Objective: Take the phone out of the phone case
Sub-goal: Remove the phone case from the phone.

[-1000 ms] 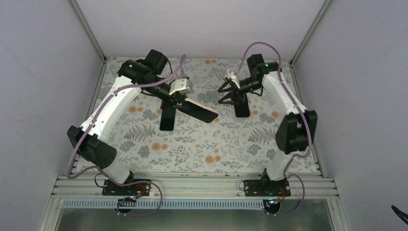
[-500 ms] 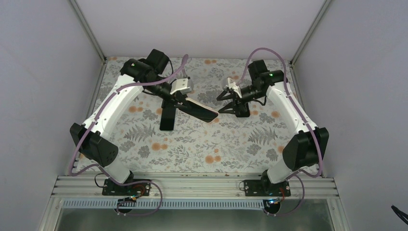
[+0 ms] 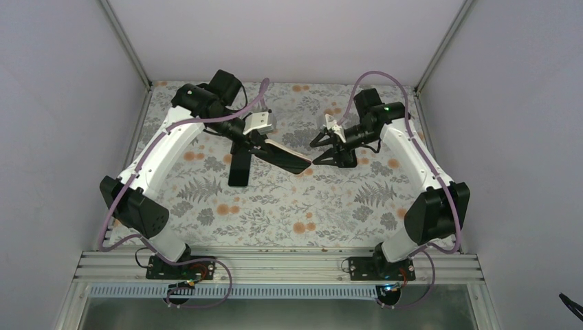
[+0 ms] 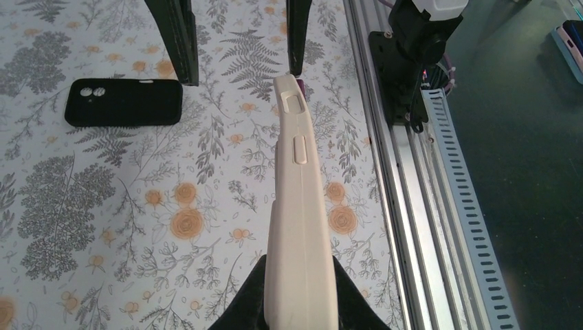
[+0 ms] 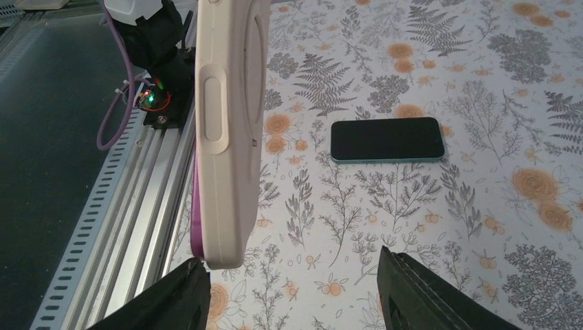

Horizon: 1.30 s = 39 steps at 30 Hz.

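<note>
The right gripper (image 3: 316, 150) has been closing in on the free end of the phone case (image 3: 289, 158) over the last second, its elbow dropping back toward the rail (image 3: 275, 265). It is now hanging just beside that end with its fingers spread wide — nothing is sitting between them. Nearest the arm bases, the rail is running along the near edge of the flowered table (image 3: 275, 206). Farther in, a dark phone with a teal rim (image 5: 386, 139) is lying flat on the table, screen up, near the left gripper (image 4: 300, 306). The left gripper is clamping the cream phone case by one end and holding it up off the table, sloping down toward the right arm; its fingers (image 4: 244, 306) are pressing on both broad faces. The phone (image 5: 196, 213) is sitting inside the phone case, its dark screen facing up in the open side and a thin purple strip showing along one long edge. Farther still, by the right gripper, a black case (image 4: 124, 102) is lying back up on the table — camera holes showing, well apart from the held one.
</note>
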Motion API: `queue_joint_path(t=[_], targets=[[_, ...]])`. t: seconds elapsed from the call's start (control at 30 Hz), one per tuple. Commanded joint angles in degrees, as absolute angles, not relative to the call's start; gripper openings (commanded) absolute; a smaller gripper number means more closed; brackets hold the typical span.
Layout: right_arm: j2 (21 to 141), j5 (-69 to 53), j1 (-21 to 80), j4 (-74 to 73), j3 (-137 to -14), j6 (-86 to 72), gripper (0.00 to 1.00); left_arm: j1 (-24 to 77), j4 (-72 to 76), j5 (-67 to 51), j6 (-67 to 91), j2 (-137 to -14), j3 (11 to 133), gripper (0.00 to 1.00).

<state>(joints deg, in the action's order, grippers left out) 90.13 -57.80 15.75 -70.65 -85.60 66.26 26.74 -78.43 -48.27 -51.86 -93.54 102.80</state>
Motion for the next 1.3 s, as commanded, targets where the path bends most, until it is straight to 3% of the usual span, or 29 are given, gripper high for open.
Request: queue_joint_path(t=[0.0, 0.4, 0.67, 1.27], targets=[[88.5, -59.7, 16.4, -71.5, -84.6, 67.4, 0.63, 26.4, -77.7, -51.6, -52.8, -93.8, 105.3, 0.02], [90.4, -60.1, 16.8, -69.9, -85.6, 66.5, 0.61, 26.4, -77.7, -52.0, -52.7, -93.7, 105.6, 0.02], [89.4, -54.4, 16.9, -56.2, -84.2, 56.2, 0.58, 26.5, -77.8, -53.9, -52.8, -92.1, 103.8, 0.02], [98.5, -51.0, 16.9, -60.1, -92.3, 58.9, 0.59, 26.7, -77.8, -56.4, -54.5, -89.5, 99.7, 0.02]])
